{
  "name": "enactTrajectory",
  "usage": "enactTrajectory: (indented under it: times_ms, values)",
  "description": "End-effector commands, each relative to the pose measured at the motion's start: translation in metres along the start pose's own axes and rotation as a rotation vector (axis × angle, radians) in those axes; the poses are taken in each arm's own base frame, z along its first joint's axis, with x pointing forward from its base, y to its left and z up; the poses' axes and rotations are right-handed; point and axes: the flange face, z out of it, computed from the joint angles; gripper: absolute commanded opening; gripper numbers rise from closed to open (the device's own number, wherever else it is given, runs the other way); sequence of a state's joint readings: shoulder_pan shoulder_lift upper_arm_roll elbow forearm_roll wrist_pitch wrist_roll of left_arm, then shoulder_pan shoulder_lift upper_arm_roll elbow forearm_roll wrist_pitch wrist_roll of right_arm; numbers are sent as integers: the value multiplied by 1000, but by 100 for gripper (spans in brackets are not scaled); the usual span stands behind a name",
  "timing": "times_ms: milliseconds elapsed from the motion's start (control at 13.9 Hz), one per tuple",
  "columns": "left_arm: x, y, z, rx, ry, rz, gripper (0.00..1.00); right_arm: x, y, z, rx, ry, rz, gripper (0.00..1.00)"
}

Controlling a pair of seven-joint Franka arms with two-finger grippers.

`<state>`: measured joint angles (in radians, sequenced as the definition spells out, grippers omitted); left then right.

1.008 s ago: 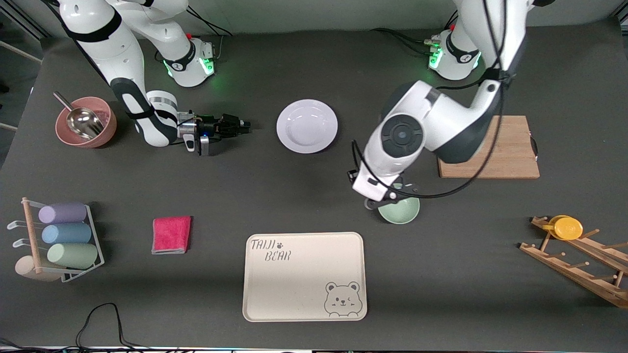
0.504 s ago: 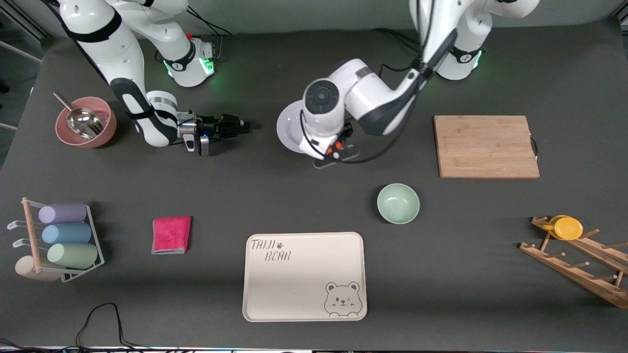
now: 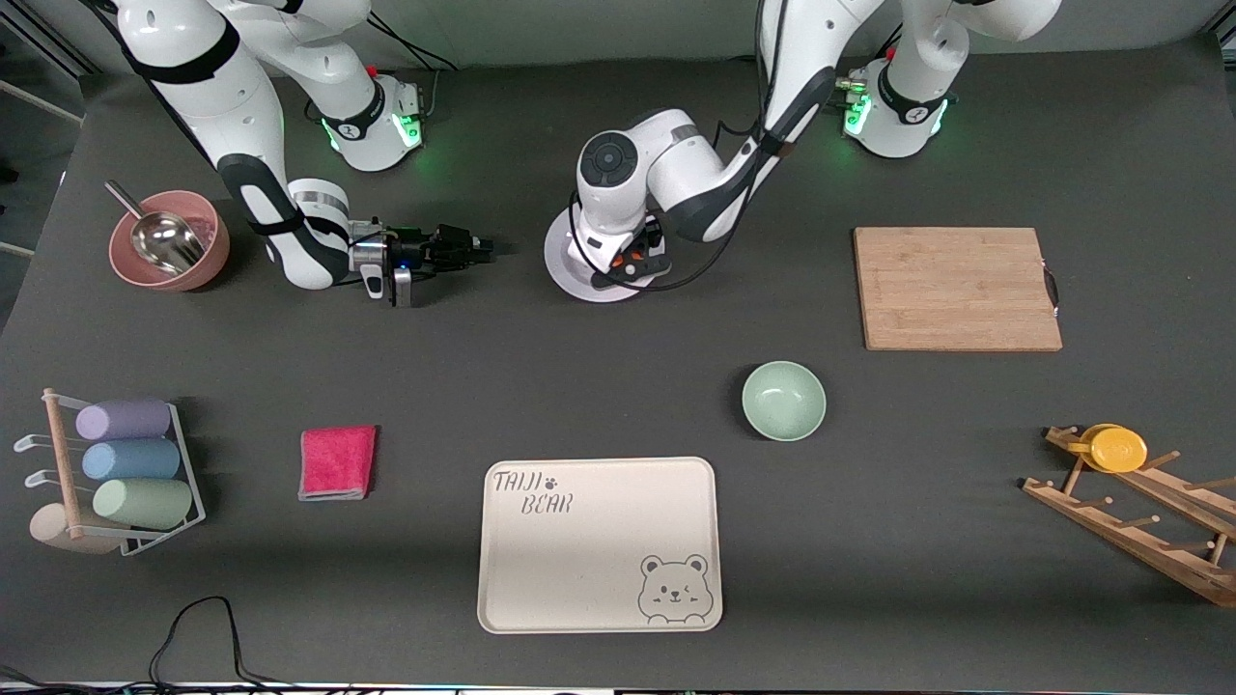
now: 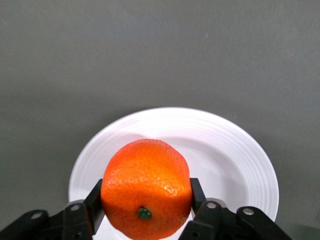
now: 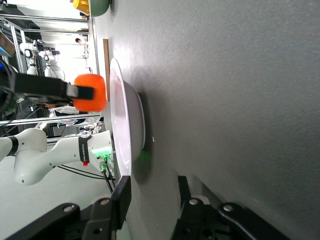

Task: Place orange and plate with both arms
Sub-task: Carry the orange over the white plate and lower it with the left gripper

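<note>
White plate (image 3: 565, 259) taken as landmark; it sits on the dark table, about midway between the two arm bases.

Toward the right arm's end of the table from the plate: pink bowl (image 3: 170, 240) holding a metal scoop (image 3: 159, 236), at about the plate's distance from the front camera. Right gripper (image 3: 480, 248) is next, low above the table beside the plate and pointing at it, fingers (image 5: 121, 197) parted with nothing between them; the arm waits.

Over the plate: left gripper (image 3: 628, 265), closed on the orange (image 4: 145, 188). Right wrist view shows the orange (image 5: 91, 93) just above the plate (image 5: 122, 120), not touching it. Left wrist view shows the plate (image 4: 225, 150) directly under the fruit, a finger (image 4: 94, 199) pressed to each side of it.

Nearer the front camera than the plate: cream bear tray (image 3: 599, 544), and a green bowl (image 3: 784, 401) toward the left arm's end.

Toward the left arm's end from the plate: wooden cutting board (image 3: 957, 288).
</note>
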<state>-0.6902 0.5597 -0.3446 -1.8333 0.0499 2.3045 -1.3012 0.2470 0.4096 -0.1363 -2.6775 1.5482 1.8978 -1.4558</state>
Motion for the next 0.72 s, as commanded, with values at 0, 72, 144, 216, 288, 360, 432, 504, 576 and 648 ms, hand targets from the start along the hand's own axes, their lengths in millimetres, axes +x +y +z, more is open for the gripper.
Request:
enactTrajectory:
  times_ms: [0,72,144,216,288,360,432,504,576,648]
  values:
    - [-9,7,16,-24,18,-22,0,0,5,1,18,19,-13,45]
    - [-13,9,23,-34,17,-42,0,-1,6,1,18,18,-10,45]
    - [-13,10,28,-35,27,-39,0,0,6,1,18,19,-11,45]
    - [-14,10,31,-31,26,-42,0,0,6,1,18,19,-12,45]
    - [-17,10,34,-28,24,-44,0,-1,6,1,18,18,-10,45]
    - [-20,11,35,-27,24,-38,0,-1,6,1,18,18,-10,45]
    - [-20,11,35,-25,23,-38,0,0,6,1,18,19,-11,45]
    - [-20,11,35,-26,23,-41,0,0,6,1,18,19,-12,45]
    - [-18,10,35,-25,23,-44,19,0,6,1,18,19,-12,45]
    - [-17,10,35,-22,23,-46,99,-1,6,1,17,18,-9,45]
